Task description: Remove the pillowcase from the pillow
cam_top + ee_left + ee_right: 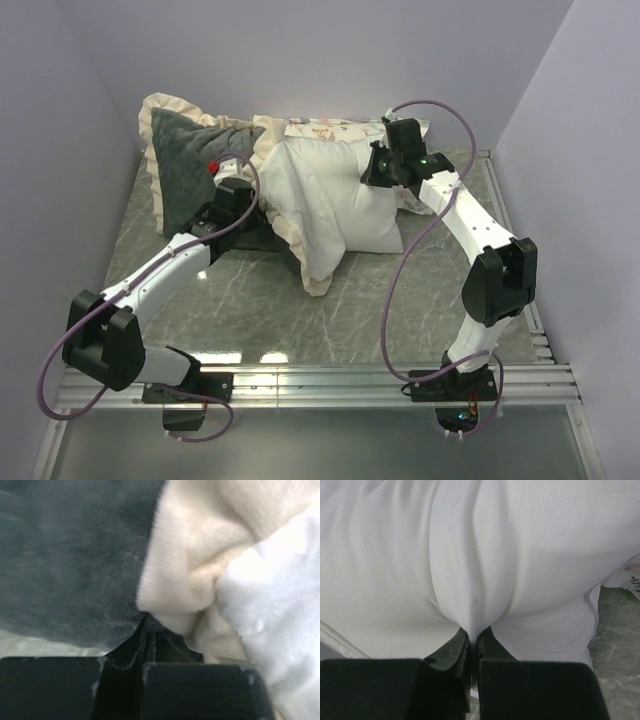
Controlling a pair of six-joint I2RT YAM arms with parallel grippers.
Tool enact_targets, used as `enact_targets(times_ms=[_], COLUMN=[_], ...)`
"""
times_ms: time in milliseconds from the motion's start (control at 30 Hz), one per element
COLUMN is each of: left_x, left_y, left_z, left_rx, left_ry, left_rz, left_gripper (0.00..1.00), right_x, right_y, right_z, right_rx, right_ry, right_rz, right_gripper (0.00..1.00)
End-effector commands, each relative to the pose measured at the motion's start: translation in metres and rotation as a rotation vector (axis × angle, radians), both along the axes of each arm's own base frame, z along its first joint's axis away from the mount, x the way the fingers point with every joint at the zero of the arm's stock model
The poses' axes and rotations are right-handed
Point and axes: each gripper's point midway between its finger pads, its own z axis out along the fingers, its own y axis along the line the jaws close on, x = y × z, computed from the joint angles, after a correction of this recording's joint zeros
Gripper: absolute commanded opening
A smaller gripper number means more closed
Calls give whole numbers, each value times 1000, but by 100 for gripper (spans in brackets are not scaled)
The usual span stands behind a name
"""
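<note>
A grey-green, marble-patterned table top (250, 300) carries everything; silver metal rails (330, 378) run along its near edge and up its right side. A large soft pillowcase (185, 170), dark grey plush with a cream ruffled frill, lies at the back left; a plump plain white pillow (335, 195) rests at the centre, touching it, the frill lapping its left and near sides; a small pastel printed cushion (325, 127) lies behind both at the far edge.
</note>
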Motion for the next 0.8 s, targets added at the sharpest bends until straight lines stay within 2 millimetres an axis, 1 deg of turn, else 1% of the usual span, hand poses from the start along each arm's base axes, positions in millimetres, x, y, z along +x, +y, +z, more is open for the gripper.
enact_targets(times_ms=[0, 33, 67, 100, 133, 167, 200, 233, 267, 300, 333, 367, 400, 467, 500, 567, 600, 667, 700, 733, 767], left_x=[5, 3, 1, 0, 1, 0, -4, -6, -8, -12, -15, -17, -21, -21, -22, -23, -24, -21, -21, -22, -23], left_y=[45, 54, 71, 80, 101, 107, 118, 136, 144, 151, 165, 172, 177, 180, 179, 178, 176, 158, 150, 135, 121], left_z=[43, 51, 54, 65, 69, 72, 79, 83, 85, 88, 89, 89, 86, 85, 83, 80, 84, 89, 91, 91, 91], left_rx=[138, 167, 201, 198, 199, 181, 169, 168, 164, 156, 155, 151, 148, 114, 109, 108, 102, 54, 29, -6, -27], left_ry=[-65, -71, -59, -74, -72, -74, -89, -97, -103, -112, -110, -109, -100, -97, -93, -78, -82, -106, -111, -107, -102], left_rz=[183, 205, 254, 276, 319, 320, 339, 380, 396, 409, 445, 463, 474, 468, 462, 451, 444, 341, 302, 246, 194], left_gripper=[0, 0, 0, 0, 0, 0, 0, 0, 0, 0, 0, 0, 0, 0, 0, 0, 0, 0, 0, 0, 0], right_x=[-1, -1, -2, -6, -5, -9, -10, -12, -12, -16, -17, -16, -18, -20, -22, -24, -25, -28, -31, -34, -39], right_y=[-6, -13, -16, -22, -31, -36, -40, -45, -53, -57, -63, -72, -77, -84, -91, -98, -100, -99, -95, -93, -90], right_z=[47, 52, 57, 65, 71, 79, 84, 87, 89, 96, 96, 97, 100, 102, 108, 107, 110, 106, 106, 96, 95], right_rx=[5, -4, -8, -8, -10, -5, -1, -1, 1, 7, 4, 5, 11, 13, 12, 3, 11, 19, 29, 31, 38], right_ry=[-101, -113, -121, -132, -143, -154, -161, -165, -167, -181, -179, -180, -184, -185, -199, -198, -204, -199, -198, -178, -179], right_rz=[-17, -39, -47, -59, -82, -93, -102, -115, -132, -141, -153, -176, -183, -198, -215, -229, -229, -216, -197, -186, -172], right_gripper=[0, 0, 0, 0, 0, 0, 0, 0, 0, 0, 0, 0, 0, 0, 0, 0, 0, 0, 0, 0, 0])
